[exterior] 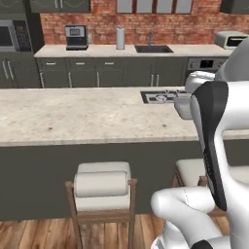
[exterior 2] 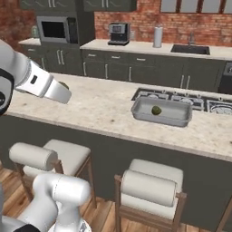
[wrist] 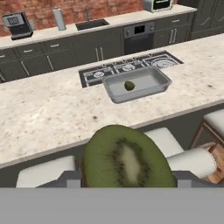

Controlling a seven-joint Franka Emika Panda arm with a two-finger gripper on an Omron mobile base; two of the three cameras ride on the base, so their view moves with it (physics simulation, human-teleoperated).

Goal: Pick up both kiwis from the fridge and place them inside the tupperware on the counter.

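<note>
Carrying the second kiwi, a green cut-faced fruit with a pale core and dark seed ring (wrist: 126, 159), we have the gripper (wrist: 126, 180) clamped on it; in the hand view the fruit sits between the two dark finger tips, pressed on both sides. By our judgement the fetching is done and the delivery leg is in hand.

Just beyond the fruit lie pale cushioned wooden stools (wrist: 192, 159), tucked under the near edge of the long beige speckled stone counter (wrist: 48, 113). Farther across that top rests the shallow grey translucent tupperware tray with flared rim (wrist: 116, 94), touching the front edge of the black cooktop with burners (wrist: 92, 75). Inside it lies the first small olive-brown kiwi (wrist: 129, 85), so one fruit is already home.

We think the next move calls for a reach out over the counter, a stop above the tray's free floor beside that first kiwi, and a low release so nothing rolls.

The fingers themselves are mostly cut off by the lower edge of the hand view. In the left base view our own arm (exterior: 214, 141) covers most of the tray. The fridge is out of frame.
</note>
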